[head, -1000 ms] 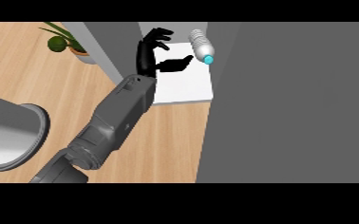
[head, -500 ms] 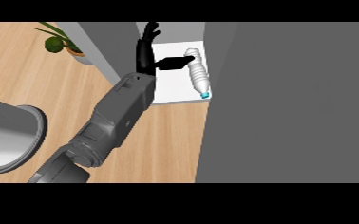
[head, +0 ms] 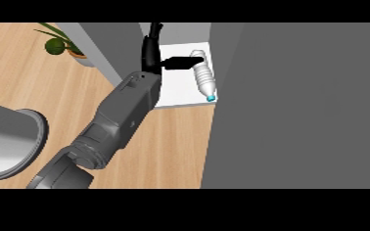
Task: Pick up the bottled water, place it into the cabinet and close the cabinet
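Far left: a grey round vessel is being cut off by the edge; a potted plant is sitting on the wooden counter. Centre: the left hand is being held open, fingers straight, thumb extended toward the bottled water; contact cannot be told. The bottle is lying on the white cabinet shelf, long axis running near-to-far, blue cap pointing toward the viewer. Right: the grey cabinet door is standing beside it.
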`<act>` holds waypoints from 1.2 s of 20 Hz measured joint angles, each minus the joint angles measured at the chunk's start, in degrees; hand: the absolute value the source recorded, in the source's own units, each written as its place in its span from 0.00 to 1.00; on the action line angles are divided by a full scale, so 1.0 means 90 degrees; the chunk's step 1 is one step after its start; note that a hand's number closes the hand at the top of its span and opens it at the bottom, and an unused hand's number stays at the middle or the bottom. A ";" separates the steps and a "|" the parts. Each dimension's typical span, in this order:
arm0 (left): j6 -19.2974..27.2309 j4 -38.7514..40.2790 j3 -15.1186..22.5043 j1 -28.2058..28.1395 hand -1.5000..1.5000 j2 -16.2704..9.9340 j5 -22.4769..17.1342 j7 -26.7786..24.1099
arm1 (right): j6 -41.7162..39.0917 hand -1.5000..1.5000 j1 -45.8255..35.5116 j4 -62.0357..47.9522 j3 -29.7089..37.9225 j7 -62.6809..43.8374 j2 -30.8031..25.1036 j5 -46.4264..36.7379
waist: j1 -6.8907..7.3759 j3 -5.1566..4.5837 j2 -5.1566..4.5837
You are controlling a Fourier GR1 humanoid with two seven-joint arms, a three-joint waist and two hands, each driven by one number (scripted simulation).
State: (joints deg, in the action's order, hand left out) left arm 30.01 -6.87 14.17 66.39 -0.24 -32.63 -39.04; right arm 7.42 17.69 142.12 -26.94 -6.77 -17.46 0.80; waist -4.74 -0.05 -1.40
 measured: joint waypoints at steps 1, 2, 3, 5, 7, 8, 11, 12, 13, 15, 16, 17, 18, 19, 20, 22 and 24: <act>-0.0171 -0.0036 -0.0023 -0.0016 0.00 -0.0011 -0.0008 -0.0068 | -0.0016 0.00 0.0010 -0.0002 0.0054 0.0013 -0.0001 0.0008 | 0.0021 0.0000 0.0002; -0.0315 -0.0106 -0.0036 -0.0038 0.00 -0.0005 -0.0023 -0.0131 | -0.0029 0.00 0.0053 -0.0002 0.0037 0.0056 0.0007 0.0010 | 0.0022 0.0001 0.0010; -0.0482 -0.0174 -0.0059 0.0013 0.00 0.0002 -0.0051 -0.0107 | -0.0033 0.00 0.0056 -0.0005 0.0037 0.0068 0.0019 0.0011 | 0.0030 0.0000 0.0015; -0.0900 -0.0322 -0.0077 0.0015 0.00 0.0012 -0.0089 -0.0132 | -0.0049 0.00 0.0096 -0.0001 0.0085 0.0090 0.0017 0.0018 | 0.0060 0.0001 0.0033; -0.1247 -0.0442 -0.0104 0.0104 0.00 0.0006 -0.0133 -0.0096 | -0.0032 0.00 0.0088 -0.0008 0.0064 0.0075 0.0049 0.0014 | 0.0086 0.0001 0.0043; -0.1397 -0.0528 -0.0091 0.0086 0.00 0.0011 -0.0156 -0.0081 | -0.0030 0.00 0.0110 -0.0016 0.0052 0.0081 0.0054 0.0008 | 0.0107 0.0001 0.0056; -0.1708 -0.0774 -0.0086 0.0044 0.00 0.0019 -0.0228 0.0026 | -0.0092 0.00 0.0199 -0.0005 0.0233 0.0137 0.0004 0.0021 | 0.0198 0.0004 0.0093; -0.1764 -0.0963 -0.0031 -0.0102 0.00 0.0020 -0.0293 0.0042 | -0.0092 0.00 0.0231 0.0010 0.0215 0.0106 -0.0005 0.0020 | 0.0226 0.0005 0.0115; -0.1793 -0.1116 -0.0007 -0.0149 0.00 0.0021 -0.0342 0.0106 | -0.0051 0.00 0.0215 0.0016 0.0178 0.0053 0.0026 0.0012 | 0.0257 0.0004 0.0126; -0.1913 -0.1421 0.0075 -0.0385 0.00 0.0023 -0.0450 0.0135 | -0.0082 0.00 0.0267 0.0019 0.0221 0.0081 0.0006 0.0010 | 0.0299 0.0005 0.0142; -0.1909 -0.1660 0.0173 -0.0574 0.00 0.0024 -0.0522 0.0149 | -0.0103 0.00 0.0276 0.0019 0.0284 0.0087 -0.0009 0.0012 | 0.0326 0.0005 0.0155; -0.1883 -0.1859 0.0226 -0.0659 0.00 0.0024 -0.0550 0.0220 | -0.0147 0.00 0.0336 0.0032 0.0313 0.0141 -0.0048 0.0015 | 0.0352 0.0006 0.0166; -0.1842 -0.2125 0.0338 -0.0807 0.00 0.0024 -0.0618 0.0299 | -0.0144 0.00 0.0373 0.0029 0.0250 0.0154 -0.0030 0.0008 | 0.0373 0.0006 0.0177; -0.1839 -0.2389 0.0443 -0.1006 0.00 0.0026 -0.0642 0.0366 | -0.0121 0.00 0.0338 0.0033 0.0265 0.0094 -0.0015 0.0008 | 0.0419 0.0006 0.0189; -0.1822 -0.2657 0.0540 -0.1197 1.00 0.0026 -0.0654 0.0417 | -0.0115 0.00 0.0337 0.0040 0.0219 0.0038 -0.0016 0.0004 | 0.0451 0.0005 0.0198; -0.1754 -0.3208 0.0681 -0.1554 1.00 -0.0026 -0.0646 0.0596 | -0.0070 0.00 0.0292 0.0045 0.0130 -0.0026 0.0018 -0.0009 | 0.0513 0.0004 0.0212; -0.1632 -0.3739 0.0841 -0.1982 1.00 -0.0021 -0.0618 0.0726 | -0.0055 0.00 0.0281 0.0054 0.0081 -0.0056 -0.0002 -0.0025 | 0.0544 0.0004 0.0219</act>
State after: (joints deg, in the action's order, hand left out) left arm 15.32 -40.52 21.74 48.55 -0.42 -38.19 -32.51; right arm 6.93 20.22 142.60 -26.21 -7.28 -17.48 0.58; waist 0.15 -0.01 0.57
